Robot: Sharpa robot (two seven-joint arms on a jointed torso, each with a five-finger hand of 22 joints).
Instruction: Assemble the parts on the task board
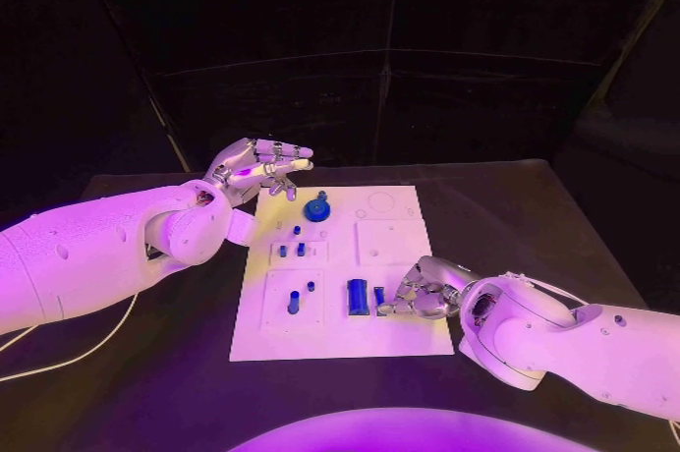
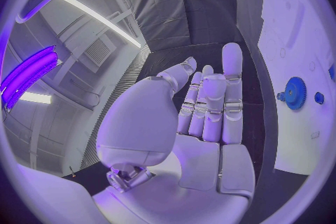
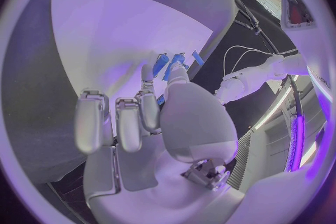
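Black counter (image 1: 552, 216) carries the white task board (image 1: 397, 334), where blue parts lie in its recesses: a gear (image 1: 317, 210) at the far end, a block (image 1: 358, 297) just right of the middle. To do this step well, the right robot hand (image 1: 419, 293) should probably lift the small blue piece (image 3: 172, 61) straight and keep it square to its slot. It pinches that piece at its fingertips, while the left robot hand (image 1: 262, 167) hovers beyond the board's far left corner, fingers spread, holding nothing.

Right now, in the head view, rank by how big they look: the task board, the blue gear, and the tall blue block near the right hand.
1. task board
2. tall blue block
3. blue gear

The block and gear look close in size; the gear lies farther from the camera, so their order is unsure.
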